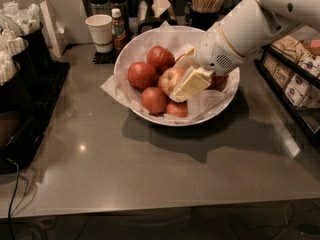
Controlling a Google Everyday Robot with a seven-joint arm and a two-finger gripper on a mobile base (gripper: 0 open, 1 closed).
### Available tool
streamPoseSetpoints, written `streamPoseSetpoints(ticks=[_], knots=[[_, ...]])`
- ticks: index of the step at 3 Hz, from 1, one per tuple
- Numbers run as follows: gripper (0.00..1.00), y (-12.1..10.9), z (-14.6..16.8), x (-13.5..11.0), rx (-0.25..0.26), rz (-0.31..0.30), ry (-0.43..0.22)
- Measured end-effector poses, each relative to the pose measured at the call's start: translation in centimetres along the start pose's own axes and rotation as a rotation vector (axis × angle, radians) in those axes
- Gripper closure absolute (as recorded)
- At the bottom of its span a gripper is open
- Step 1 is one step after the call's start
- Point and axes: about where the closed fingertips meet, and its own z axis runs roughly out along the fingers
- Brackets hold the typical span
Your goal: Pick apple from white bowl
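Observation:
The white bowl (pixel 135 49), lined with crinkled white paper, stands at the back middle of the grey counter. Several apples lie in it. The largest apple (pixel 166 77), yellow-gold with a red blush, sits at the centre among smaller dark red apples (pixel 141 74). My gripper (pixel 175 82) reaches into the bowl from the right. Its cream fingers (pixel 190 84) stand on either side of the large apple and are closing around it. The near finger hides the apple's right side. The apple still rests in the bowl.
A white paper cup (pixel 100 32) and a small sauce bottle (pixel 118 29) stand behind the bowl to the left. A toothpick holder (pixel 205 4) is behind it. Dark racks of packets line the left (pixel 20 74) and right (pixel 295 79) edges.

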Motion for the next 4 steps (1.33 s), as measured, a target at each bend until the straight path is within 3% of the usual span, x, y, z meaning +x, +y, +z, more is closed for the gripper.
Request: streamPoseSetpoints(ticks=[2,3,4], knots=[[0.18,0.0,1.1,1.9,0.015,0.045,0.007],[0.35,-0.2,1.4,2.1,0.033,0.062,-0.001],[0.58,-0.6,1.0,1.7,0.055,0.071,-0.01]])
